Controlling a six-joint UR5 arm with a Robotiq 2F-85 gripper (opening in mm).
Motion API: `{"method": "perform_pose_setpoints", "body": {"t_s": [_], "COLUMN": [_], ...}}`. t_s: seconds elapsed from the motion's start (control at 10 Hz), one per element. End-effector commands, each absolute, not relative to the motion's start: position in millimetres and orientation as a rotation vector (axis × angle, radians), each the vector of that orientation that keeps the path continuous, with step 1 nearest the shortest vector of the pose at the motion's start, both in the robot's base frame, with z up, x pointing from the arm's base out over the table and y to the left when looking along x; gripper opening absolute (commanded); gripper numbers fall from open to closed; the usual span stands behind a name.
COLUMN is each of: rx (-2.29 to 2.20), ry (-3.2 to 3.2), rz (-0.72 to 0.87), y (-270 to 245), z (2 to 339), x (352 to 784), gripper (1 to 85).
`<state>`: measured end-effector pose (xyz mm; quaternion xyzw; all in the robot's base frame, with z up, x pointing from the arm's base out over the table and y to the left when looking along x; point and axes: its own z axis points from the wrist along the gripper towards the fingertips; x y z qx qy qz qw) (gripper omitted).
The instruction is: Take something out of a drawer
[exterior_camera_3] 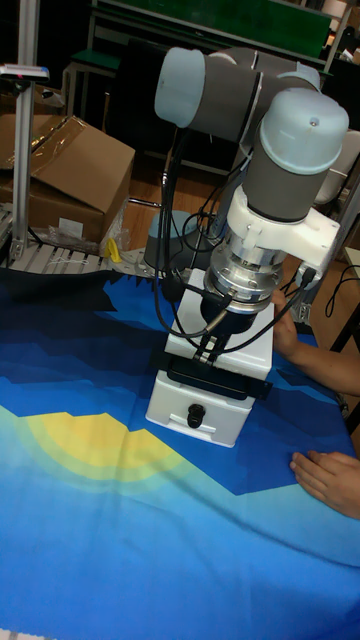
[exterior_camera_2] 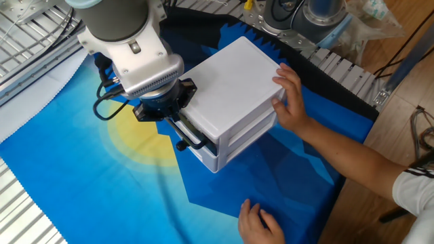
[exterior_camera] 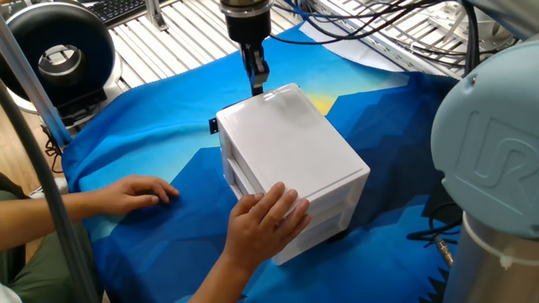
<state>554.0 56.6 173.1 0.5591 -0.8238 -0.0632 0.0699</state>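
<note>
The white drawer unit (exterior_camera: 290,160) stands on the blue cloth. Its upper drawer (exterior_camera_3: 216,381) looks closed, with a black handle (exterior_camera_2: 192,137) on the front. My gripper (exterior_camera: 258,82) hangs straight down at the unit's front top edge, just above that handle. In the tall fixed view the gripper (exterior_camera_3: 207,352) has its fingers close together with nothing between them. In the other fixed view the arm's wrist (exterior_camera_2: 146,74) hides the fingers. The something inside is hidden.
A person's hand (exterior_camera: 265,215) presses on the unit's back corner, and the other hand (exterior_camera: 135,194) rests on the cloth (exterior_camera: 168,109). The lower drawer has a black knob (exterior_camera_3: 195,412). A black round device (exterior_camera: 59,55) and cables lie beyond the cloth.
</note>
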Motion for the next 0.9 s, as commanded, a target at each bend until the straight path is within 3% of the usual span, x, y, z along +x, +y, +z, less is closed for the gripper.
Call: {"method": "perform_pose_setpoints", "body": {"t_s": [0.0, 0.8], "rx": [1.750, 1.798], "ry": [-2.434, -2.402], "rz": [-0.224, -0.246], "y": [59, 60], "z": [173, 160], "x": [552, 552], "gripper": [1.0, 1.0]}}
